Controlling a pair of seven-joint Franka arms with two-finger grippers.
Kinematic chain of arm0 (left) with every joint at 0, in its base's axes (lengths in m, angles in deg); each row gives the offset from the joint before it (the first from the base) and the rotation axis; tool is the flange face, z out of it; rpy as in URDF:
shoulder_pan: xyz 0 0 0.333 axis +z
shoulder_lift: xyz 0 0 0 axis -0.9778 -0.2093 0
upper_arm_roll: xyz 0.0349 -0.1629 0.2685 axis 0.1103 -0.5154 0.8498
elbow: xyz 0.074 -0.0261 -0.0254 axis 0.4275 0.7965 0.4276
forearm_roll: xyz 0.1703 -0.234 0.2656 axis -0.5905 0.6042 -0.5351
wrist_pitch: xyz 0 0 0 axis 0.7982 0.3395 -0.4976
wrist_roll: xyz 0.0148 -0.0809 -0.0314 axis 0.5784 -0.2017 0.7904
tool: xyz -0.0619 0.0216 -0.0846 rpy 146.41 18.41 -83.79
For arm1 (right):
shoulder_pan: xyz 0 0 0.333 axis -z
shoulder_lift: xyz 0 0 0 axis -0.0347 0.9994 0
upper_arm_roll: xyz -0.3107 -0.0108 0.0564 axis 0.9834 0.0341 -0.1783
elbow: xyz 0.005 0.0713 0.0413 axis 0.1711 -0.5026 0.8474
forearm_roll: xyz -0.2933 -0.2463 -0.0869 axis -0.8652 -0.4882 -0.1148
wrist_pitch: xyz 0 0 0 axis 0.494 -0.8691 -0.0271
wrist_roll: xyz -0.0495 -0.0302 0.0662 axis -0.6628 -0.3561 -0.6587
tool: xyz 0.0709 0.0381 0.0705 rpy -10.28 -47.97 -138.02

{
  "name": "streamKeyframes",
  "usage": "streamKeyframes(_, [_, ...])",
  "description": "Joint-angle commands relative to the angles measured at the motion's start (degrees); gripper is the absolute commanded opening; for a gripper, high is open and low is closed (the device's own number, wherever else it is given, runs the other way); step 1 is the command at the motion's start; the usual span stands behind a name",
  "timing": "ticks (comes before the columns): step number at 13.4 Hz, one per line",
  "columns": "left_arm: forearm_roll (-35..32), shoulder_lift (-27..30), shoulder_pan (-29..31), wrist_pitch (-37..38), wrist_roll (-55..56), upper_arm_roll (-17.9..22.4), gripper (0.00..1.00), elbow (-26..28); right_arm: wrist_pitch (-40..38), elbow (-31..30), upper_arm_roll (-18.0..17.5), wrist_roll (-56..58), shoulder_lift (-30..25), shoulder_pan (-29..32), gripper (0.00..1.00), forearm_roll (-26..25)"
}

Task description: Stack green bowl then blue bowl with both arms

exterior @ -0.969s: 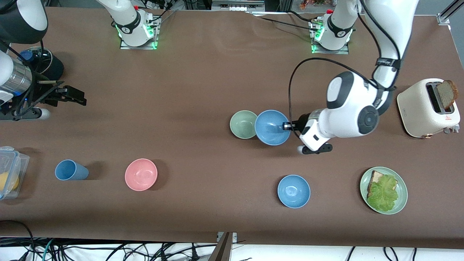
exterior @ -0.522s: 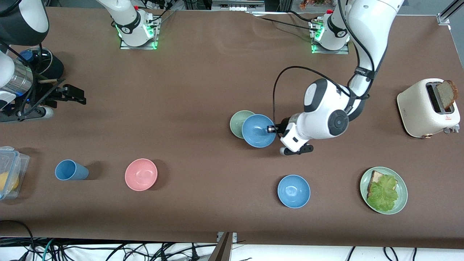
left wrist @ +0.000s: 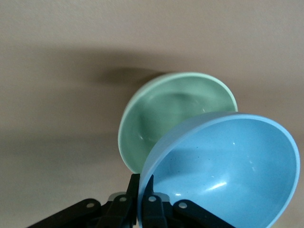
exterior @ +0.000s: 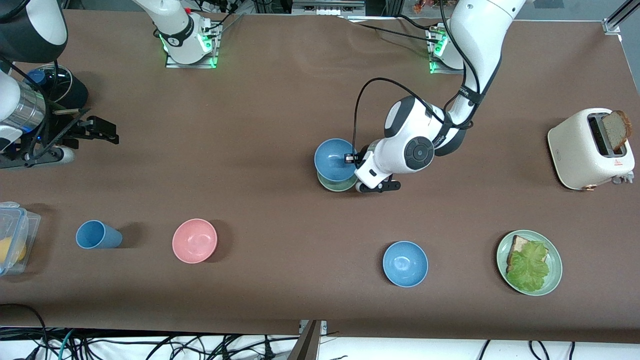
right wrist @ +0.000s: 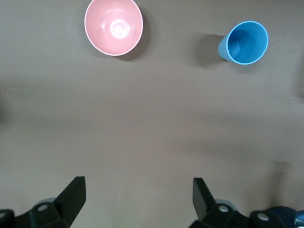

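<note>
Left wrist view shows you the left gripper [left wrist: 142, 202] pinching the rim of the dusty blue bowl [left wrist: 228, 171], tilted over the green bowl [left wrist: 166, 114], hiding part of it. The right gripper [right wrist: 137, 194] waits open.

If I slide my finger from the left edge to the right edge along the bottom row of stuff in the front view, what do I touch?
Plastic box → blue cup → pink bowl → glossy blue bowl → green plate of bread and lettuce.
</note>
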Motion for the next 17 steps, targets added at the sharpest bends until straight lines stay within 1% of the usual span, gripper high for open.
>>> streamKeyframes(1, [0.8,-1.0,-0.5,-3.6,0.0,0.5,0.0,1.0,-0.7,0.2,-0.3,1.0,-0.3,0.2,0.99,-0.5])
streamKeyframes(2, [0.8,-0.9,-0.7,-3.7,0.0,0.6,0.0,1.0,-0.7,0.2,-0.3,1.0,-0.3,0.2,0.99,-0.5])
streamKeyframes(3, [0.5,-1.1,-0.7,-3.8,-0.1,0.7,0.51,0.9,-0.7,0.1,-0.2,1.0,-0.3,0.3,0.99,-0.5])
streamKeyframes(4, [-0.6,-0.8,-0.7,-3.5,0.2,0.6,1.0,0.6,-0.7,0.1,-0.2,1.0,-0.3,0.3,0.99,-0.5])
streamKeyframes(8, [-0.9,1.8,-0.6,-2.9,1.4,0.8,1.0,0.3,-0.7,0.1,-0.2,1.0,-0.2,0.4,0.99,-0.5])
streamKeyframes(10, [-1.0,4.2,-0.1,-0.8,1.4,1.2,1.0,0.3,-0.7,0.1,-0.2,1.0,-0.2,0.4,0.99,-0.5])
streamKeyframes(11, [-1.4,5.6,0.1,0.5,1.4,2.1,1.0,0.3,-0.7,0.1,-0.1,1.0,-0.1,0.4,0.99,-0.4])
streamKeyframes(13, [-7.6,8.7,0.2,2.9,1.7,3.8,1.0,0.2,-0.7,0.1,-0.1,1.0,-0.2,0.4,0.99,-0.4])
streamKeyframes(15, [-13.5,11.8,0.5,5.0,5.2,6.6,1.0,-0.4,-0.7,0.1,-0.1,1.0,-0.2,0.4,0.99,-0.4])
streamKeyframes(17, [-13.9,13.7,0.9,9.8,7.5,10.6,1.0,-2.6,-0.7,0.1,-0.2,1.0,-0.2,0.4,0.99,-0.4])
